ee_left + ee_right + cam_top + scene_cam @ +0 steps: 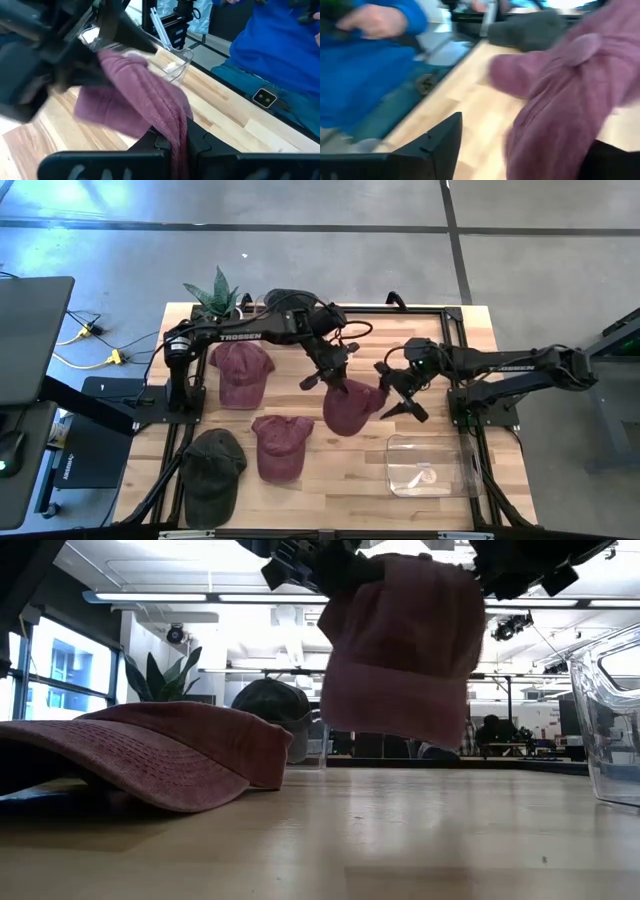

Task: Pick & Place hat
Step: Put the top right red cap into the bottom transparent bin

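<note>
Maroon cloth cap (352, 406) hangs mid-table above the wood, pinched shut in the left gripper (336, 376) at its upper edge. Right gripper (399, 396), fingers spread and empty, sits just beside it; clear plastic bin (425, 465) lies nearer that right arm.

A potted plant (218, 290) stood at the table's (340, 485) far left corner. A laptop (30, 335) sat on a side stand. A person in blue (280, 55) stood at the table's near side.
</note>
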Robot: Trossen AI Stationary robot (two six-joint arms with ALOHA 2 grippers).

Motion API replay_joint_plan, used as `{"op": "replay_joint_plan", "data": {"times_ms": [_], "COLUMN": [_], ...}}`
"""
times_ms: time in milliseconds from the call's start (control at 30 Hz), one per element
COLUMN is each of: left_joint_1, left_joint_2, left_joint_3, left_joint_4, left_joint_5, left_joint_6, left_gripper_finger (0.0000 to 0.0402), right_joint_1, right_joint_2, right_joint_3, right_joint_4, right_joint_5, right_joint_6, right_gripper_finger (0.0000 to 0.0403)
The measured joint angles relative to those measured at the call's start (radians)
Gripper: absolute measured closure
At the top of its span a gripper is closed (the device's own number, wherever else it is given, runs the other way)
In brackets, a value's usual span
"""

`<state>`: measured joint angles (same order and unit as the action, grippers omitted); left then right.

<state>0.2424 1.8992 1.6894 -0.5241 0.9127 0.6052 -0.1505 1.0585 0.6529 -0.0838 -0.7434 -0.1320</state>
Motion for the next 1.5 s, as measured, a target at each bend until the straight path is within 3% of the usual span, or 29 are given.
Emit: {"op": "replay_joint_plan", "data": {"times_ms": [167, 333, 500, 700, 833, 967, 1100, 1267, 1500], "left_joint_1": [0.000, -0.001, 0.000, -0.008, -0.016, -0.014, 0.001, 0.013, -0.013], "left_joint_2": [0.000, 0.000, 0.000, 0.004, 0.022, 0.019, 0.000, -0.029, 0.039], "left_joint_3": [0.000, 0.000, 0.000, 0.000, -0.001, 0.000, -0.001, 0.001, -0.026], "left_joint_4": [-0.003, 0.002, -0.002, -0.001, -0.016, -0.045, -0.083, -0.080, 0.107], "left_joint_5": [0.017, 0.031, 0.046, 0.037, -0.098, -0.279, -0.366, -0.348, -0.337], "left_joint_6": [0.000, 0.000, -0.028, -0.089, -0.144, -0.183, -0.182, -0.180, -0.197], "left_gripper_finger": [0.0394, 0.0394, 0.0364, 0.0246, 0.0166, 0.0111, 0.0087, 0.0082, 0.0082], "right_joint_1": [-0.001, 0.010, 0.017, 0.016, 0.022, 0.035, 0.043, 0.048, 0.054], "right_joint_2": [-0.003, -0.008, -0.008, -0.008, -0.007, -0.007, -0.007, -0.007, -0.007], "right_joint_3": [0.000, 0.000, 0.000, 0.000, 0.000, 0.000, 0.000, 0.000, 0.000], "right_joint_4": [0.043, 0.059, 0.057, 0.057, 0.048, 0.029, -0.013, -0.026, -0.020], "right_joint_5": [-0.132, -0.075, 0.041, 0.170, 0.239, 0.283, 0.337, 0.396, 0.386], "right_joint_6": [0.119, 0.152, 0.159, 0.195, 0.232, 0.284, 0.333, 0.371, 0.334], "right_gripper_finger": [0.0276, 0.0389, 0.0383, 0.0391, 0.0398, 0.0395, 0.0399, 0.0399, 0.0397]}}
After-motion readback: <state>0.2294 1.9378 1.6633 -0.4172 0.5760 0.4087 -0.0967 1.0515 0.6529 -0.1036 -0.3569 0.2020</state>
